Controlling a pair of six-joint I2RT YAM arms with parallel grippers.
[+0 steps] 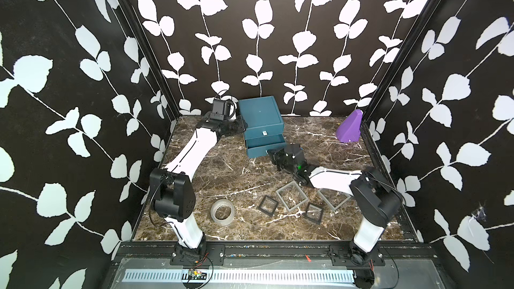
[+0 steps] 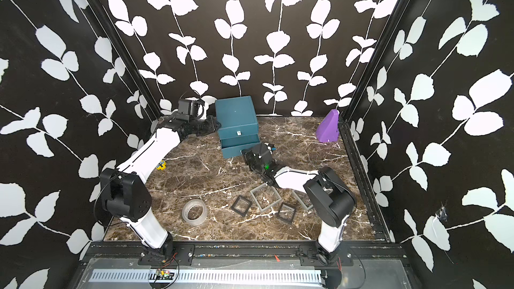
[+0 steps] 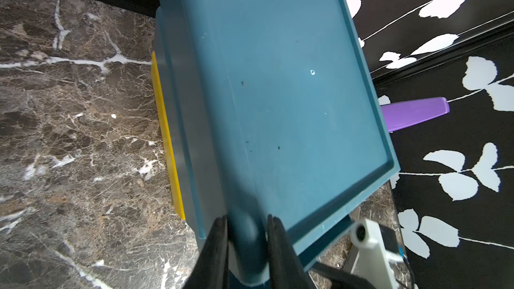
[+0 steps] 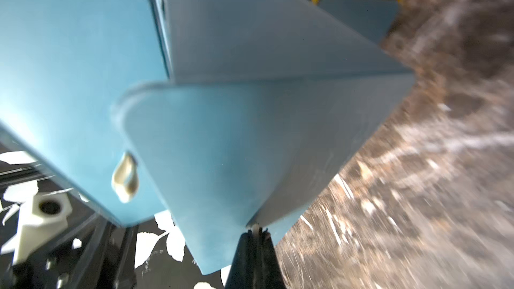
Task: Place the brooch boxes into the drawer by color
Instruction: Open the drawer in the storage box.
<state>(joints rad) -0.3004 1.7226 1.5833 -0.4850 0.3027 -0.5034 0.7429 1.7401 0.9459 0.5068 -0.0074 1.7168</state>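
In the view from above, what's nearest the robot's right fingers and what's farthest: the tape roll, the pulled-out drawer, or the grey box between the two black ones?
1. Pulled-out drawer: touching; the right gripper has its fingers shut on its tab, near the back.
2. Grey brooch box: toward the front, beside the right arm.
3. Clear tape roll: front, toward the left arm.

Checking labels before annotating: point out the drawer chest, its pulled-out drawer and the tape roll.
drawer chest [image 1: 260, 112]: in a top view, middle of its top panel.
pulled-out drawer [image 1: 257, 152]: in a top view, bare part of its front face.
tape roll [image 1: 225, 221]: in a top view, near outer wall of the ring.
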